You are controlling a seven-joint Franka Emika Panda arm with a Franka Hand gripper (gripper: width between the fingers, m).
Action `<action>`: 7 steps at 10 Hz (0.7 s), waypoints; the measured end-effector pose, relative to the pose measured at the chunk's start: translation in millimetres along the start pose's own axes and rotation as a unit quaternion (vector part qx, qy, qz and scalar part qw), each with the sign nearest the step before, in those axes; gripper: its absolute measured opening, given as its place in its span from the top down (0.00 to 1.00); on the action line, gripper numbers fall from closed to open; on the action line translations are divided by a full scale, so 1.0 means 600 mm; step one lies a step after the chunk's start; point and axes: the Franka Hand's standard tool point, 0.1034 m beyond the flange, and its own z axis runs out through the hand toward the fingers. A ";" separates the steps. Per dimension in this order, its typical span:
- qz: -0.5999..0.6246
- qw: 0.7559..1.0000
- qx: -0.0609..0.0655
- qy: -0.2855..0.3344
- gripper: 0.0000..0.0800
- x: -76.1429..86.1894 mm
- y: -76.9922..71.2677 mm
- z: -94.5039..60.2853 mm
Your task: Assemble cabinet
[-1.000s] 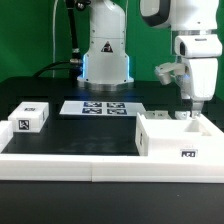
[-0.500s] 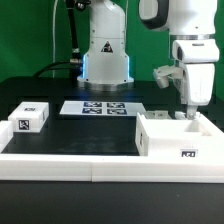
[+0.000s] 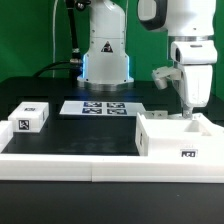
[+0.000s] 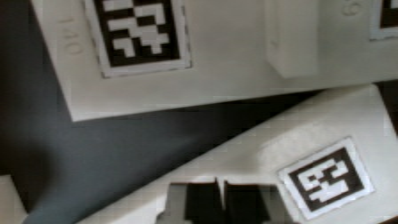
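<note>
The cabinet body (image 3: pixel 176 141) is a large white box with a tag on its front, at the exterior view's right. My gripper (image 3: pixel 193 113) hangs low behind it, with the fingers pointing down. In the wrist view the gripper (image 4: pixel 217 202) has its two dark fingers pressed together with nothing between them. Below it lie a white tagged panel and another white tagged panel (image 4: pixel 143 45). A small white tagged block (image 3: pixel 30 117) lies apart at the exterior view's left.
The marker board (image 3: pixel 98 107) lies flat on the black table in front of the white robot base (image 3: pixel 105 55). A long white ledge (image 3: pixel 70 160) runs along the table's front edge. Dark table shows between the small block and the cabinet.
My gripper has come down a little toward the cabinet body and drifted slightly toward the exterior view's left. Nothing else has moved.
</note>
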 end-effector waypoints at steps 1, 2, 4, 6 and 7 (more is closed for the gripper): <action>0.001 1.000 -0.001 0.000 0.99 0.001 0.000 -0.001; 0.001 1.000 -0.002 0.000 1.00 0.003 0.000 -0.003; 0.002 1.000 0.000 0.000 1.00 0.001 -0.001 -0.001; 0.002 1.000 0.000 0.000 0.72 0.001 -0.001 0.000; -0.001 1.000 -0.001 0.000 0.72 0.002 0.000 -0.001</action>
